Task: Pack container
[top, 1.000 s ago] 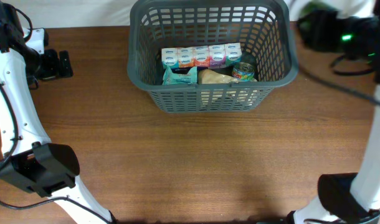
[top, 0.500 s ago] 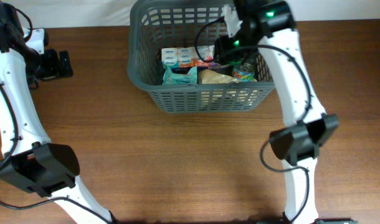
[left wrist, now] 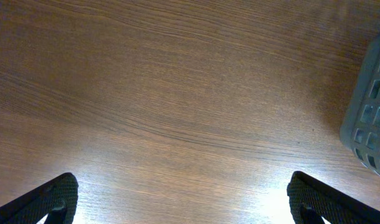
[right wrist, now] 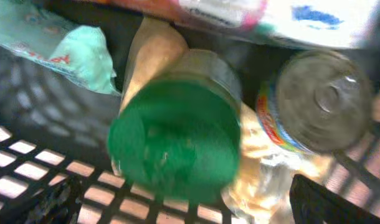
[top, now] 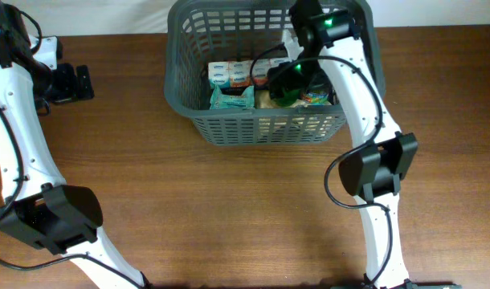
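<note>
Right jaws spread wide down in the basket (top: 229,128), a green-lidded jar (right wrist: 174,146) between them, touching neither. Left jaws spread too, over the wooden surface (left wrist: 177,93).

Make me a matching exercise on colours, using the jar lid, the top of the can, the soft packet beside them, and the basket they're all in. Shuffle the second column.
Column one
1. jar lid
2. can top
3. soft packet
4. basket

Column two
A. dark grey
B. green
C. pale teal
D. shiny silver

Pairs: 1-B, 2-D, 3-C, 4-A
</note>
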{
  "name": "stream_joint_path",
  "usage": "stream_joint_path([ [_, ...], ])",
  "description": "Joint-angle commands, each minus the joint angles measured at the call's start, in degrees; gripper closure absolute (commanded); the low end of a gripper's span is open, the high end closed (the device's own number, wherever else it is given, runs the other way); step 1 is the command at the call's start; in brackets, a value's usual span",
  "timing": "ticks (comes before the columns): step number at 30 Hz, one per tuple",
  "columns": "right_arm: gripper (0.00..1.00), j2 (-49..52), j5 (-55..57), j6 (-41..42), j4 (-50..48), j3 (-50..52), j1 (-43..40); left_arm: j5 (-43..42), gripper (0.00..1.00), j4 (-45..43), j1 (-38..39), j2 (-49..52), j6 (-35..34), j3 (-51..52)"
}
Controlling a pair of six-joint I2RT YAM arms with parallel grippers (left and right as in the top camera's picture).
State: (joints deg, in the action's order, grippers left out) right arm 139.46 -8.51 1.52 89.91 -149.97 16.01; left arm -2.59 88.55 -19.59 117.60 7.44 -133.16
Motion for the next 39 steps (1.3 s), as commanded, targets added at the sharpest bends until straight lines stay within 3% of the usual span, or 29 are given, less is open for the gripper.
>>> stream_joint_path([
  [1,0.02,-10.05,0.15,0.37,1.88,-6.36,-3.02,-0.42,0.01,0.02,-0.33,-0.17,-0.55,0.48],
  [8,0.02,-26.71,0.17,0.37,1.81,-12.35,-15.5,-0.42,0.01,0.02,-0.33,-0.17,-0.55,0.48],
  [14,0.02,-31.06,8.2,0.2,2.95,-12.33,-29.42,-0.42,0.01,0.02,-0.33,-0.17,-0.55,0.48],
  [20,0.01,-30.75,-4.02,0.87,4.24,-11.1,-42.07,-0.42,0.01,0.02,-0.33,-0.17,-0.55,0.48],
  [29,0.01,-38.49,-8.81,-3.76,7.04,-11.13,-43.1,-0.42,0.01,0.02,-0.33,-0.17,-0.55,0.48],
  [34,0.01,-53.31,-3.56,-4.07,7.39,-9.05,-43.08,-0.42,0.01,0.02,-0.33,-0.17,-0.55,0.48],
  [39,0.01,-69.0,-2.86,-2.49,7.41,0.26,-43.08,-0.42,0.01,0.02,-0.33,-0.17,-0.55,0.48],
])
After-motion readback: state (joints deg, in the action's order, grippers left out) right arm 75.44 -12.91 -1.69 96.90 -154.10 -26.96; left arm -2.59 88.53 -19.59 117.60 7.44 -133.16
